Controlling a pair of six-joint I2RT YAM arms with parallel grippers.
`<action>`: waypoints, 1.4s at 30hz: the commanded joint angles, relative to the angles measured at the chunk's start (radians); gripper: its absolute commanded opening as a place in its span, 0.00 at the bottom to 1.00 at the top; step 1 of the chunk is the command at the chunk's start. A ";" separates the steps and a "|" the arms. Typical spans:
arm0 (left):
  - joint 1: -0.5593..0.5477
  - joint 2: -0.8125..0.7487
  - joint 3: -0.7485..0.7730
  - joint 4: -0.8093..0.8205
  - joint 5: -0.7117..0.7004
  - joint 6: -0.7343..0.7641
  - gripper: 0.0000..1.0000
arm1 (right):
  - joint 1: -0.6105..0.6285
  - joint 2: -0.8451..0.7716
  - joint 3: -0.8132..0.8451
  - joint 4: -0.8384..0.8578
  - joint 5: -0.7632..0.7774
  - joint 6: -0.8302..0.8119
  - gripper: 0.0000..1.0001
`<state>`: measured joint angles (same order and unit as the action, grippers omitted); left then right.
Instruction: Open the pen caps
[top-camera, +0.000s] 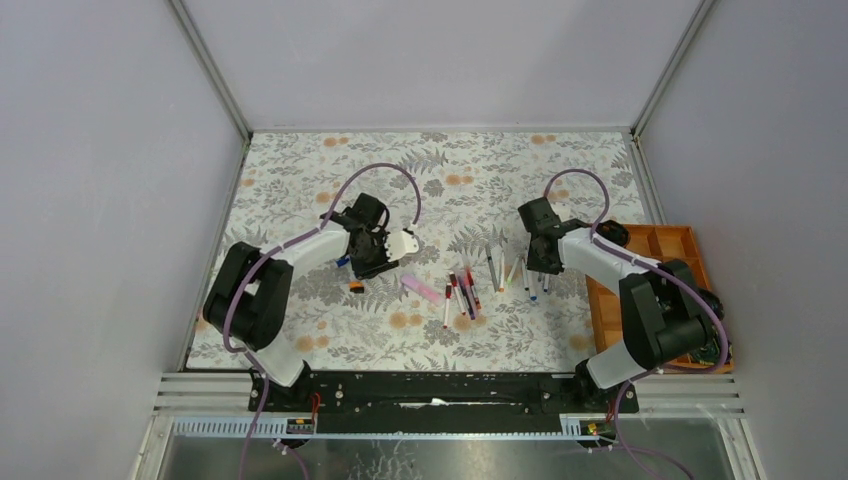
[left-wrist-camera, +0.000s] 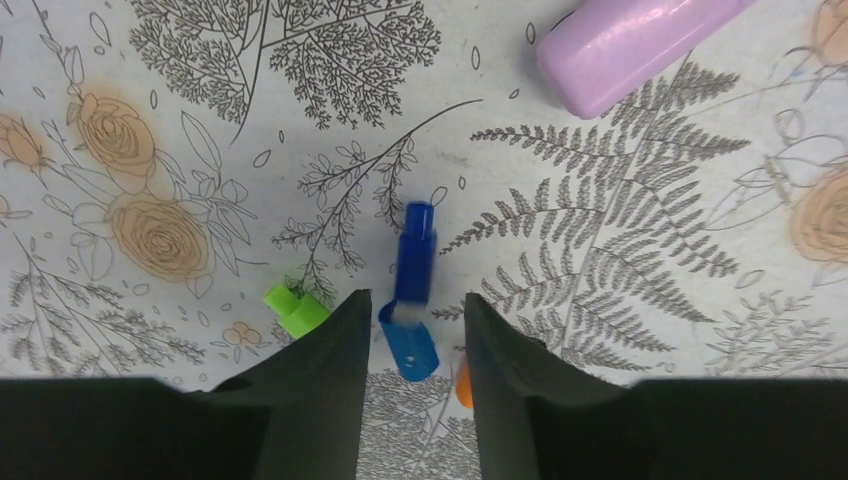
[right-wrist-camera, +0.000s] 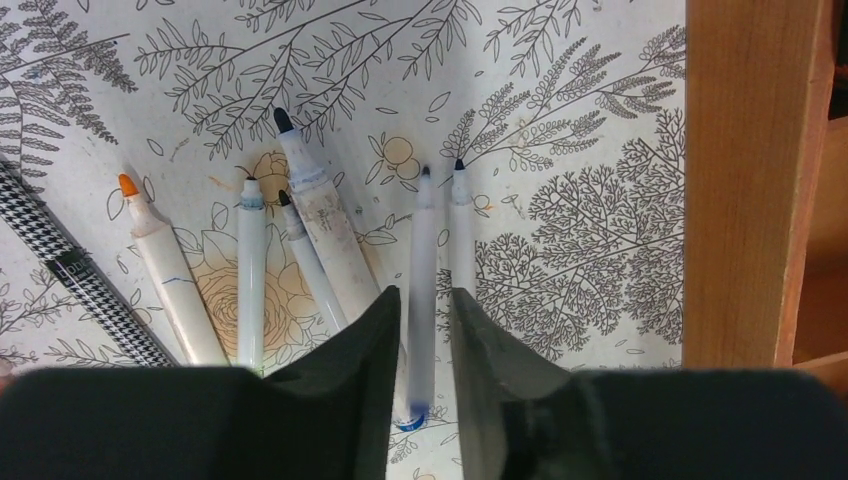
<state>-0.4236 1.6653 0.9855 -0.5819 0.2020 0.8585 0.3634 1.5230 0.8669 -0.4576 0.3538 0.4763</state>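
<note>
Grey walls close in a worktop (top-camera: 300, 180) under a cloth printed with grey ferns and tan roses, and I have both arms reaching out over it. My left pincer (left-wrist-camera: 415, 300) sits low with its two dark fingers (left-wrist-camera: 320, 390) spread. A stubby blue plastic pen cap (left-wrist-camera: 414, 255) lies on the cloth in the gap, touching neither finger, its near end blurred. On the left of that wrist view a small bright green plastic cap (left-wrist-camera: 294, 308) rests just beside one finger. An orange piece (left-wrist-camera: 463, 385) shows from behind the other finger, too hidden for me to name. A rounded lilac plastic block (left-wrist-camera: 625, 40) lies farther out. My right pincer (right-wrist-camera: 425, 292) is parted only narrowly. A thin white marker with a dark tip (right-wrist-camera: 424, 240) runs lengthwise through the gap. It is blurred, with a sliver of cloth on either side, so I read it as not pinched. Beside it lie more bare-tipped markers: a slim white one (right-wrist-camera: 462, 230) close alongside, a thick smudged white one with a black tip (right-wrist-camera: 320, 230) and an orange-tipped white one (right-wrist-camera: 165, 270). A black-and-white houndstooth pen (right-wrist-camera: 70, 270) lies at the far left. The rim of an orange-brown wooden tray (right-wrist-camera: 750, 180) borders the right side. From above, a loose cluster of pens (top-camera: 462, 295) lies between the two pincers, near the middle of the worktop
</note>
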 joint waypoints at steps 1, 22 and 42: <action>0.024 -0.054 0.069 -0.051 0.064 -0.032 0.54 | -0.004 0.018 0.049 0.005 0.009 0.010 0.37; 0.147 -0.298 0.406 -0.215 0.151 -0.232 0.98 | 0.216 -0.001 0.209 -0.039 -0.141 -0.002 0.38; 0.151 -0.351 0.447 -0.329 0.221 -0.266 0.99 | 0.359 0.222 0.193 0.042 -0.214 -0.015 0.29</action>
<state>-0.2745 1.3354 1.4078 -0.8837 0.3981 0.6098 0.7162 1.7237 1.0664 -0.4404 0.1383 0.4709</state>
